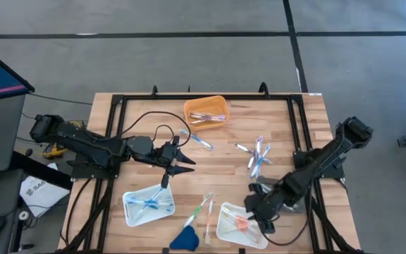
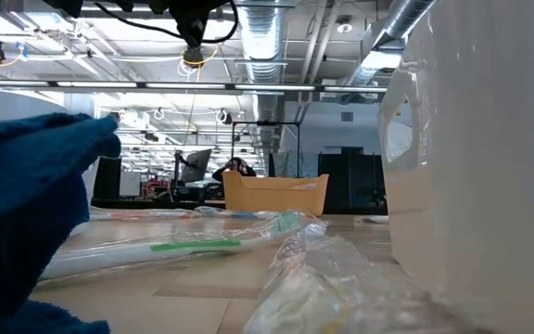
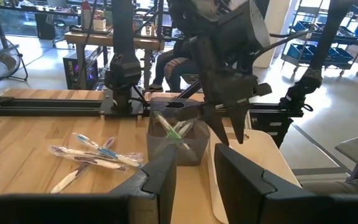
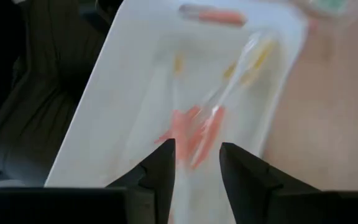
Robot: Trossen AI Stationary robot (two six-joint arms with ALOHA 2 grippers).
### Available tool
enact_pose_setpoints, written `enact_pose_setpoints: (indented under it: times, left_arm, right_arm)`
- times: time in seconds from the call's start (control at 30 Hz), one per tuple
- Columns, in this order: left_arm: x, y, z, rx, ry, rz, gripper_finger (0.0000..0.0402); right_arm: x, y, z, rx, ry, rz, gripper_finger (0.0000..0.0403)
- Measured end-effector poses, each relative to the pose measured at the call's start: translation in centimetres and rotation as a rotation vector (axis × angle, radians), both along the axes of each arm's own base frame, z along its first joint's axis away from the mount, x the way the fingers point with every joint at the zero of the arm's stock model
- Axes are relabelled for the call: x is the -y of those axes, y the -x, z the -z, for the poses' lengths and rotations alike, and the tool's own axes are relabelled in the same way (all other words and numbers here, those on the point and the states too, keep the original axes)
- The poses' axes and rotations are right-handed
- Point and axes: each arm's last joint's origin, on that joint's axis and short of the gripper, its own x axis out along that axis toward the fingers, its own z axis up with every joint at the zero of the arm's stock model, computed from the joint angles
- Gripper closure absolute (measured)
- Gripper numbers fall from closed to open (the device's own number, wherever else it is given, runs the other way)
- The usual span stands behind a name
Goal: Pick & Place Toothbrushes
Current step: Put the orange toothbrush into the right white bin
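Note:
Loose toothbrushes lie on the wooden table: a cluster (image 1: 258, 156) (image 3: 92, 152) right of centre, one blue (image 1: 197, 140) below the orange tray (image 1: 205, 111), and a pair (image 1: 204, 210) between the two white trays. The left white tray (image 1: 149, 203) holds blue ones. The right white tray (image 1: 225, 229) (image 4: 135, 74) holds orange ones (image 4: 194, 130). My right gripper (image 1: 258, 214) (image 4: 196, 165) hangs open just above that tray, with the orange brushes below its gap. My left gripper (image 1: 182, 161) (image 3: 194, 174) is open over the table's middle, pointing right.
A small dark-blue cloth (image 1: 185, 238) (image 2: 26, 223) sits at the near edge between the white trays. A grey tray (image 3: 179, 140) with green brushes stands under my right arm. A wrapped green toothbrush (image 2: 174, 246) lies near the low camera. A black frame rims the table.

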Motion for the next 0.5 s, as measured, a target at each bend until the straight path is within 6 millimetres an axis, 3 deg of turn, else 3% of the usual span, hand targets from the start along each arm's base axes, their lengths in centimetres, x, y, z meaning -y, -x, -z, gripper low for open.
enact_pose_setpoints:
  times: [0.2,0.4,0.5]
  left_arm:
    - [0.0,0.0,0.0,-0.002,0.000,0.000,0.0298]
    - [0.0,0.0,0.3,-0.033,-0.008,-0.013,0.0298]
    - [-0.2,0.1,0.6,-0.059,-0.022,-0.078,0.0298]
  right_arm:
    - [1.3,-1.7,-1.5,0.051,0.046,-0.021,0.0294]
    - [3.6,-2.8,-1.3,0.077,0.207,-0.146,0.0295]
    - [5.2,-3.5,-1.2,0.052,0.213,-0.083,0.0295]
